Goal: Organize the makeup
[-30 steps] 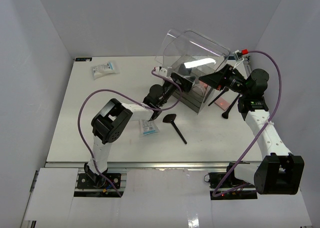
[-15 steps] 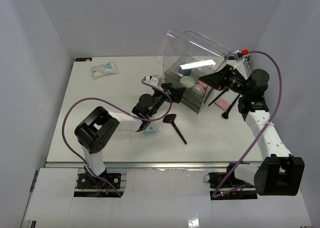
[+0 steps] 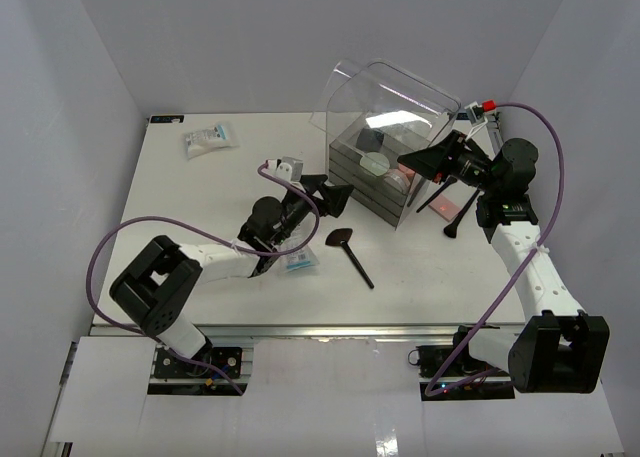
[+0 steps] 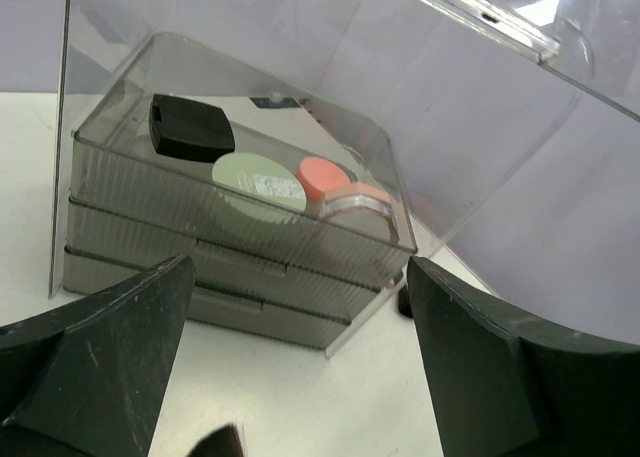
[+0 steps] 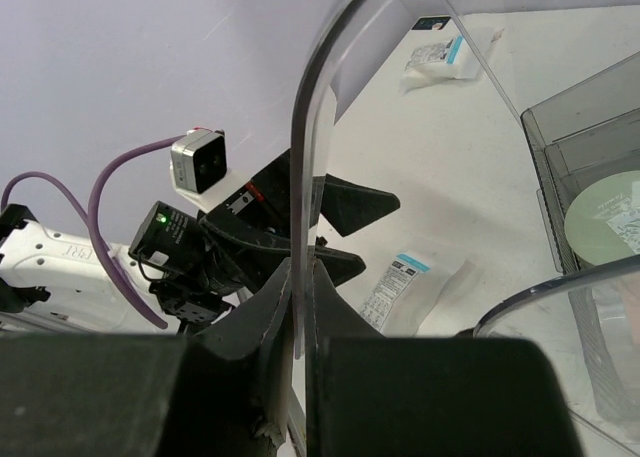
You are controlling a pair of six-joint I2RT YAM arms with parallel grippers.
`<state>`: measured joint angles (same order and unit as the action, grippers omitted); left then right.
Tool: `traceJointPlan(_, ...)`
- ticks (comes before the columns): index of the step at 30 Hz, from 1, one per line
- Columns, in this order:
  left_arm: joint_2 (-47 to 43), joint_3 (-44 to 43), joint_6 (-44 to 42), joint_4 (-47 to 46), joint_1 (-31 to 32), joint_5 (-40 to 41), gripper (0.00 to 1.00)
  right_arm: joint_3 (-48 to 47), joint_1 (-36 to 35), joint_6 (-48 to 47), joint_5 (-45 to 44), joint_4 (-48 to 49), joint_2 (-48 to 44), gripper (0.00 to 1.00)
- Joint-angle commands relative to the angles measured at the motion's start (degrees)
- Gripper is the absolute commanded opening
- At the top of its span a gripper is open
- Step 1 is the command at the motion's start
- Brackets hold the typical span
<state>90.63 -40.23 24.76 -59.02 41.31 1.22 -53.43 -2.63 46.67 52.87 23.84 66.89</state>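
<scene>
While right fingers [image 5: 245, 322] pinch clear lid [image 5: 298, 157] of box [image 4: 240, 242], left fingers [image 4: 110, 327] gape wide, empty, facing compacts [image 4: 258, 182] inside; brush [image 3: 350, 257] flat on counter [image 3: 180, 187].

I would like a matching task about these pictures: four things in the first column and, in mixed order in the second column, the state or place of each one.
Column one
1. left end effector
2. right end effector
3. flat-headed brush
4. green round compact

Column two
A. in the top tray of the drawer box
B. shut on the clear lid
C. open, holding nothing
D. lying on the table

Pairs: 1-C, 2-B, 3-D, 4-A
</scene>
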Motion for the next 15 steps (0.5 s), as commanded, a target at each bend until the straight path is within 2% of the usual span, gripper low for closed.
traceJointPlan(1, -5.63, 1.1, -0.07, 4.18, -0.88, -4.3, 0.98, -1.06, -0.26, -2.82, 1.71, 4.02, -2.38, 0.08)
traceJointPlan(8, -3.69, -5.39, -0.76, 7.78, -1.32, -2.55, 0.98, -1.24, -0.18, -4.13, 1.0, 2.53, -2.38, 0.08)
traceJointPlan(15, 1.73, -9.9, 3.6, 7.55, -2.92, 0.27, 0.98, -1.33, -0.26, -4.57, 1.01, 2.26, -2.48, 0.08)
